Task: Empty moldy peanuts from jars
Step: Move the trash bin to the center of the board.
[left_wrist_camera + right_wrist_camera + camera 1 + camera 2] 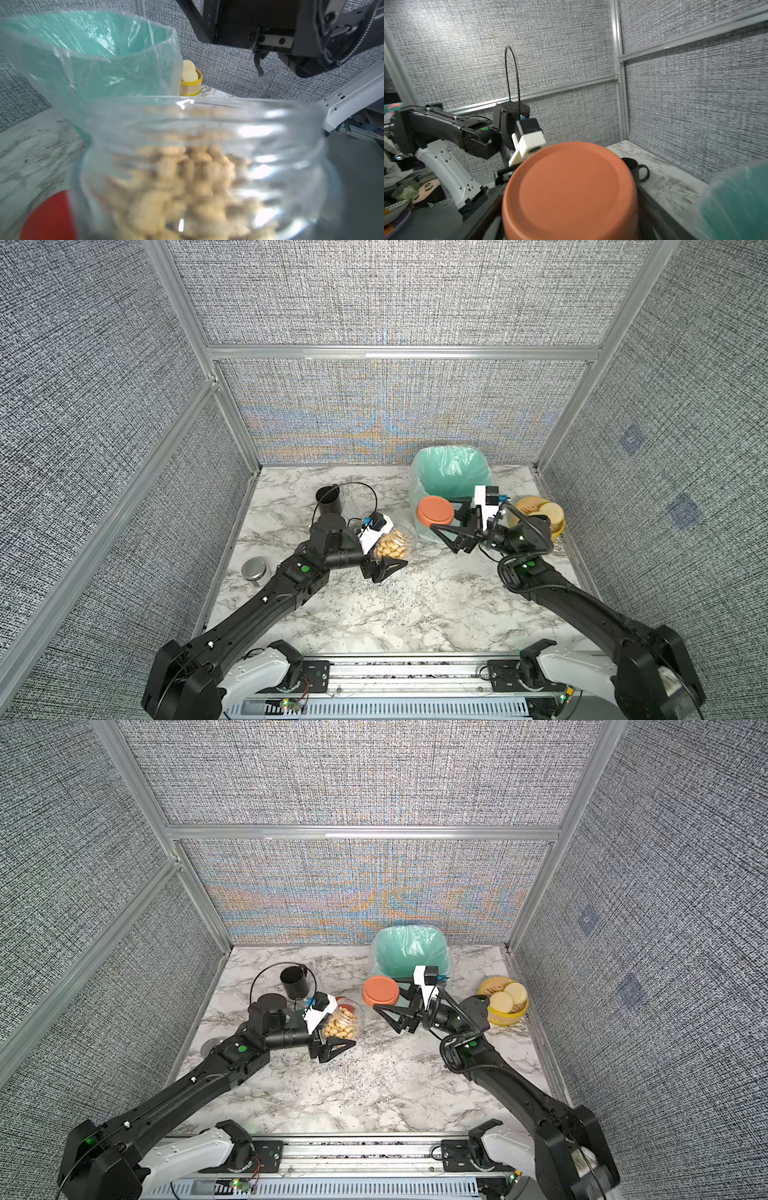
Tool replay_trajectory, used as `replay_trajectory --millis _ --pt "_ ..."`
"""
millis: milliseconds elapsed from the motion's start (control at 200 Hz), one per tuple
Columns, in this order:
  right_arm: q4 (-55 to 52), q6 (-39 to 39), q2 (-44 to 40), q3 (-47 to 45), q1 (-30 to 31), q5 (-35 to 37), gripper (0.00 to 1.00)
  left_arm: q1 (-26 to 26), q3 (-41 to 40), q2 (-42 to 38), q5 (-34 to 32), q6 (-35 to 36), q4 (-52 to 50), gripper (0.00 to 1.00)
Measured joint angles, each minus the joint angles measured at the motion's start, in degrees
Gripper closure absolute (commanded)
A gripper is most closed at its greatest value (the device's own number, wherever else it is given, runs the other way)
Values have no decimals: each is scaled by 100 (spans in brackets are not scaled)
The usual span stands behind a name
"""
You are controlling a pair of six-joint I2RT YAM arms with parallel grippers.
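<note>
Your left jaws are closed on the open jar [270, 145]. Its peanut-filled body sits between the two fingers and its threaded neck rises above them. The jar is held up off the marbled surface [374, 614], in front of the teal bin [451, 472] and to the bin's left in both top views. It is clear, glossy plastic: a cylinder with a rounded shoulder and a ribbed screw neck. Its long axis stands nearly upright, with the open mouth facing up and the base end down. The moldy peanuts [390, 549] are small, lumpy, tan-beige pieces, heaped in the body of the jar below the neck. Your right jaws stand wide and hold the terracotta-orange lid [571, 191] by its rim, just in front of the bin's near wall and above the surface. The lid is a smooth, matte round disc with a raised edge, and its flat face is turned up toward the top views. The bin is lined with a thin, crinkled, see-through green bag [93, 52]. A red lid [47, 216] shows just beside the held jar, on the side toward the bin. You cannot tell what it rests on.
</note>
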Motion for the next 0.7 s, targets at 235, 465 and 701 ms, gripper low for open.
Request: replay_trajectory --millis 235,465,701 --pt "-1453 -470 -1707 -691 -22 1648 26 2 994 188 -627 680 -763 100" --pt "-2216 -542 -2623 -835 -688 3099 26 2 1908 839 -1104 1390 -1178 100" --pt "-2638 -411 -1849 -243 -1928 3383 29 2 2337 1268 -1123 1657 -1189 100"
